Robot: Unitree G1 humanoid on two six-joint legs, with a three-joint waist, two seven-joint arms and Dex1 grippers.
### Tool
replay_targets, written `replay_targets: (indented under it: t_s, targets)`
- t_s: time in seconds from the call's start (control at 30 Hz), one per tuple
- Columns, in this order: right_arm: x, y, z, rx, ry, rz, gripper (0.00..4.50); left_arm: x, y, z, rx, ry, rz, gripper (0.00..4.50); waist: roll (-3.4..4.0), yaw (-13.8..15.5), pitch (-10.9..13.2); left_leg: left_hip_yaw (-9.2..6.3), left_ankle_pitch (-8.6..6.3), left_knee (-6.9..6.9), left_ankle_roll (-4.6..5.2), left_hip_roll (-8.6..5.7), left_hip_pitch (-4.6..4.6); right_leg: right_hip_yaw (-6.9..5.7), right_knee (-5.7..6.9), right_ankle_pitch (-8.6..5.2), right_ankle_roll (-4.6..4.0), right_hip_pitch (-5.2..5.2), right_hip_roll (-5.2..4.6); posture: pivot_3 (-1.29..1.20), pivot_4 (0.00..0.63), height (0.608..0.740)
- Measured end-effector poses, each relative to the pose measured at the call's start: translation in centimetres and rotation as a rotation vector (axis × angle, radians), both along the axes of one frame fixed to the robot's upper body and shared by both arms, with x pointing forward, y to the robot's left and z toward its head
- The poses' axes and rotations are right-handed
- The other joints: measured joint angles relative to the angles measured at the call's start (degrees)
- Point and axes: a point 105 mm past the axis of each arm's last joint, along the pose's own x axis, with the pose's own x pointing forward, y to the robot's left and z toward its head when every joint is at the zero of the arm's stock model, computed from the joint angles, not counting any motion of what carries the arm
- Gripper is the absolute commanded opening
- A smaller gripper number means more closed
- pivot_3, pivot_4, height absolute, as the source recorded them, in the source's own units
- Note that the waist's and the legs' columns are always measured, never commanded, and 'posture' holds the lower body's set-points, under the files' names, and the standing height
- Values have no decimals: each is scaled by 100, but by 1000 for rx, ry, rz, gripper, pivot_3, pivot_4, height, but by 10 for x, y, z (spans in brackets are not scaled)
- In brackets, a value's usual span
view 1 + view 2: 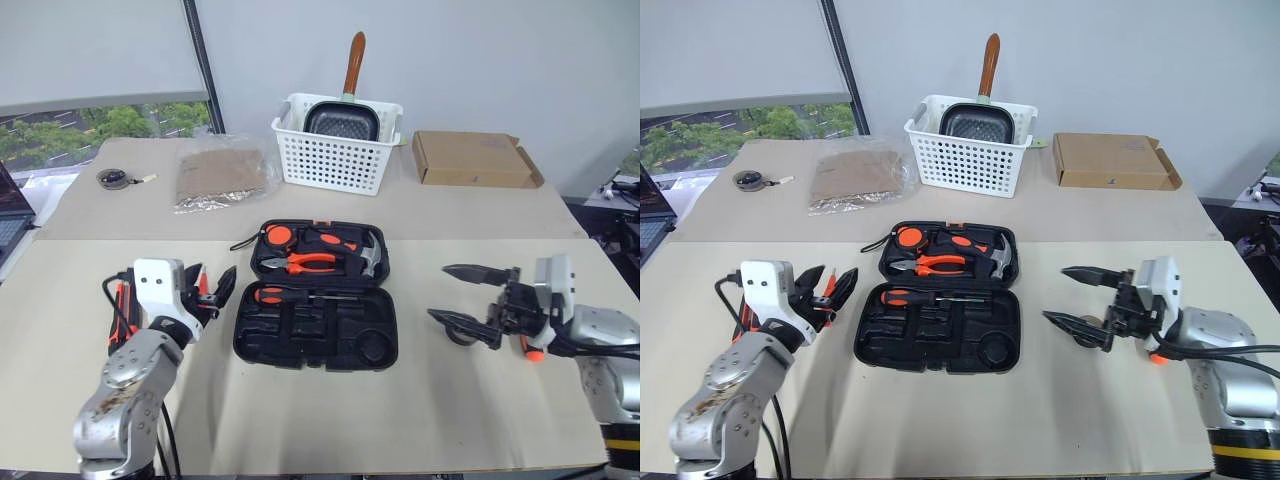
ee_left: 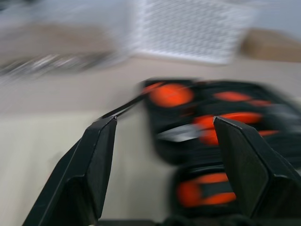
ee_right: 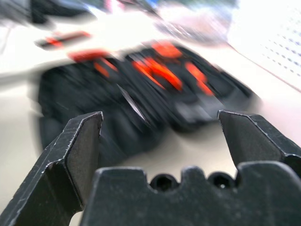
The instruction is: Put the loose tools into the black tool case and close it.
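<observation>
The black tool case point(image 1: 316, 297) lies open on the tabletop point(image 1: 420, 390), between the two arms. Its far half holds orange-handled pliers point(image 1: 300, 262) and a steel hammer point(image 1: 368, 256); in the near half one screwdriver point(image 1: 300, 295) with an orange-and-black handle lies across the top slot, and the other moulded slots below it look empty.

The left end effector point(image 1: 212, 289) hovers just left of the case, its two black fingers apart with nothing between them. Beside that arm, at the left edge of the tabletop, orange-and-black loose tools point(image 1: 122, 312) lie partly hidden behind the wrist; I cannot tell which ones they are.

The right end effector point(image 1: 460, 296) hangs to the right of the case, fingers spread wide and pointing toward it, holding nothing. A small grey tape ring point(image 1: 462, 332) sits on the tabletop right under its lower finger.

On the far tabletop stand a white slotted basket point(image 1: 338, 150) with a dark pan point(image 1: 342, 120) in it, a flat brown cardboard box point(image 1: 472, 159) to its right, and a clear plastic bag point(image 1: 222, 175) to its left
</observation>
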Motion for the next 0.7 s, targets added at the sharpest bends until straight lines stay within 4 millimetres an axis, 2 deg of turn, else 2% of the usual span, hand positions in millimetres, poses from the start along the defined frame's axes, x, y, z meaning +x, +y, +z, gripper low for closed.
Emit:
replay_targets:
  t_s: [0.1,0.2,0.33,0.5,0.6,0.7]
  targets:
    - [2,-28,-14,-101,48,-203,4500,-23,-16,2,79,5,-276,3505,4,-34,-1,3,4,-4,-8,2,-1,-2,3,-13,4,-8,7,0,150,700]
    - [1,-55,-26,-161,108,-401,4500,-41,-22,4,187,19,-493,3505,12,-35,-1,1,2,-6,-8,2,-2,0,10,-20,3,-13,13,0,150,700]
    - [2,-65,-31,-191,161,-541,4500,-50,-24,9,262,22,-663,3505,19,-55,-3,-4,3,-5,-13,6,3,1,14,-30,-16,-11,19,0,150,700]
    - [0,-82,-45,-205,292,-720,4500,-49,-21,20,307,16,-767,3505,21,-54,-3,-7,7,-6,-15,5,-7,5,11,-28,-12,-15,28,0,150,700]
    - [0,-89,-52,-197,367,-804,4500,-50,-21,22,304,17,-803,3505,21,-64,-3,-7,27,-6,33,5,-21,8,3,-17,6,-24,43,0,150,700]
    - [1,-92,-53,-189,412,-849,4500,-54,-22,23,306,28,-844,3505,22,-64,-4,-6,41,-16,4,5,-31,11,-1,-20,5,-36,49,0,150,700]
